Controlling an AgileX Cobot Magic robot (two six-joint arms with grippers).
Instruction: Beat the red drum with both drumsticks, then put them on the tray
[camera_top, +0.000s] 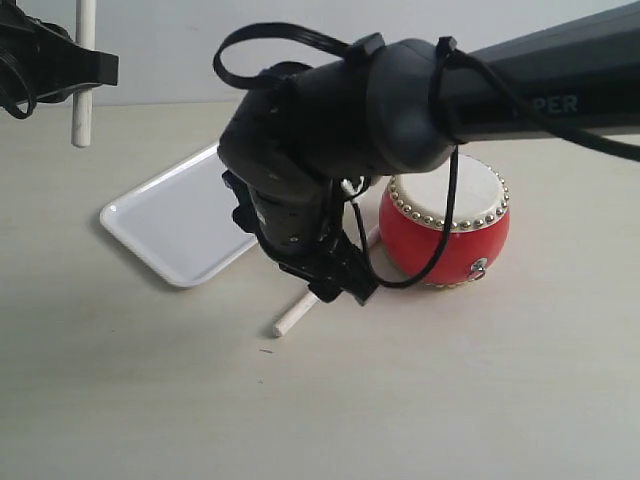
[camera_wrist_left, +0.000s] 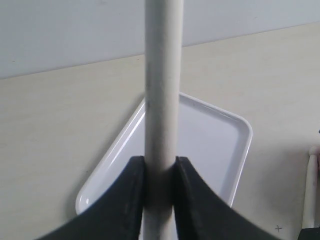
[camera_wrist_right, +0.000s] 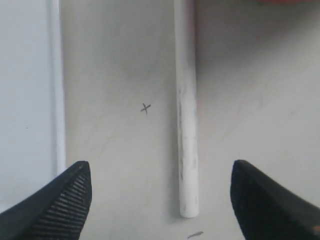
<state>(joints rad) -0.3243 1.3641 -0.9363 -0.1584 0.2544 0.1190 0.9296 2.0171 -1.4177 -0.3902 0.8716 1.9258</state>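
Nearest, on the bare counter, rests the free end of the lying drumstick. Its long axis runs diagonally, from that near end up and rightward toward the base of the red drum. The far end is hidden behind the arm, so contact with the drum cannot be confirmed.

The right pincer hangs low over this stick with its jaws spread wide and nothing held. In the right wrist view the stick lies between the jaws and across their closing line, but nearer one jaw than the other.

Assessment: the step in hand is picking up this stick. The pincer should centre over the shaft, descend squarely, and close a little way up from the free end, clear of the drum.

The tray lies beside the stick, empty.

To the left of the tray, the left pincer is clamped on the held drumstick, which stands upright with its long axis vertical, high above the counter.
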